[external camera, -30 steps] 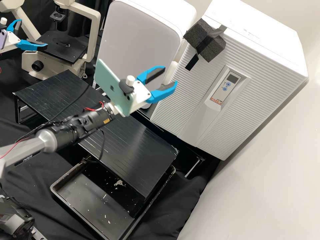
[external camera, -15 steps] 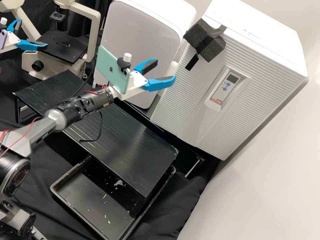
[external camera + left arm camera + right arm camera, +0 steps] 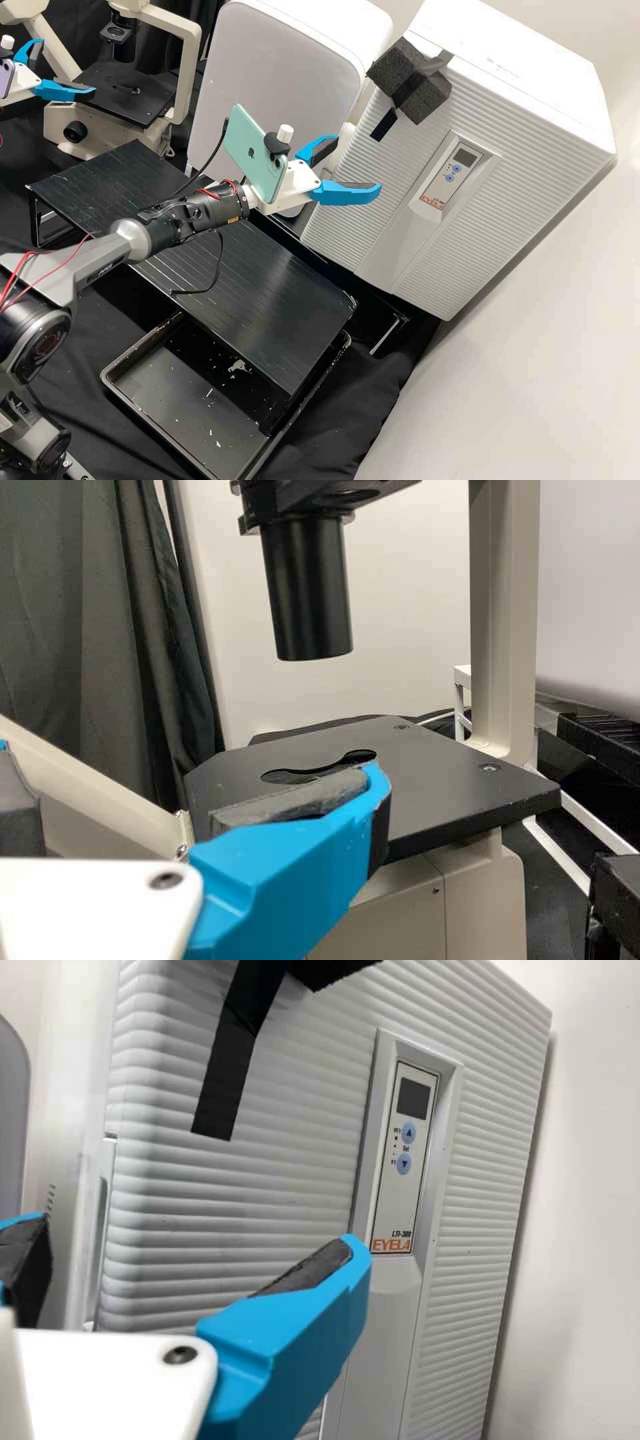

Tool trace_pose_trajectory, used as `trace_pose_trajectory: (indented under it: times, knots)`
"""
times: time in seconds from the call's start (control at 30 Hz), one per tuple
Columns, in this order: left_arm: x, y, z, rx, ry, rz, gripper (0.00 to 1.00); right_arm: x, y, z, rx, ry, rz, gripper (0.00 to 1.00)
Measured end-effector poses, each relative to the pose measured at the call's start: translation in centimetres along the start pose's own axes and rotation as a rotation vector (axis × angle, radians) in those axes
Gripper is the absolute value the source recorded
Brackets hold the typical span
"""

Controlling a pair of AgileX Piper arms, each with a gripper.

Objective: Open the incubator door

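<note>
The incubator door (image 3: 337,237), white and ribbed, is shut at the front of the incubator (image 3: 527,80), its control panel (image 3: 455,170) set into it. Beside the door's side edge, the right gripper (image 3: 358,163) has its two blue fingers spread well apart, a wide gap between them; whether either touches the door I cannot tell. A black foam block (image 3: 433,100) is taped at the door's upper edge. Farther off, the left gripper (image 3: 67,65) is also spread wide, near the microscope's black stage (image 3: 123,107).
</note>
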Motion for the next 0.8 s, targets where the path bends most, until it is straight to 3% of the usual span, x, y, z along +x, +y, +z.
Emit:
trace_pose_trajectory:
  times: [0.23,0.53,0.8]
  knots:
    - [0.0,0.0,0.0,0.000,0.000,0.000,1.00,0.0,0.0,0.0,0.018,-0.019,-0.002,1.00]
    - [0.0,0.0,0.0,0.000,0.000,0.000,1.00,-0.6,-0.6,-1.1,-0.025,-0.027,-0.033,1.00]
    - [0.0,0.0,0.0,0.000,0.000,0.000,1.00,-0.7,-0.7,-1.2,-0.021,-0.036,-0.036,1.00]
